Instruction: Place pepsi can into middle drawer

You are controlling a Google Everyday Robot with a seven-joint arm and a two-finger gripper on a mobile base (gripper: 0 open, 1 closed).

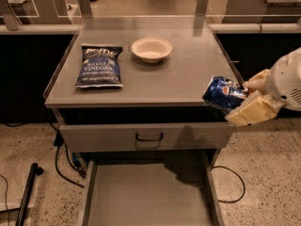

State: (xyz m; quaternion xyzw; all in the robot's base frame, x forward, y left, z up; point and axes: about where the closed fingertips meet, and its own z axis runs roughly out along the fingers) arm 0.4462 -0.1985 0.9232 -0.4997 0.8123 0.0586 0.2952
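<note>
The pepsi can (222, 93) is blue with a red-and-white logo. It lies tilted on its side in the air at the cabinet's front right corner. My gripper (242, 102) is shut on the pepsi can, with cream-coloured fingers (251, 112) around its right end, and my white arm reaches in from the right. The middle drawer (148, 199) stands pulled out below, a wide grey tray with a flat floor and low side walls. The can is above and to the right of it.
A dark blue chip bag (100, 66) and a white bowl (151, 49) lie on the cabinet top (188, 74). A shut grey drawer front with a black handle (149, 137) is above the open drawer. A cable and a black pole lie on the floor at left.
</note>
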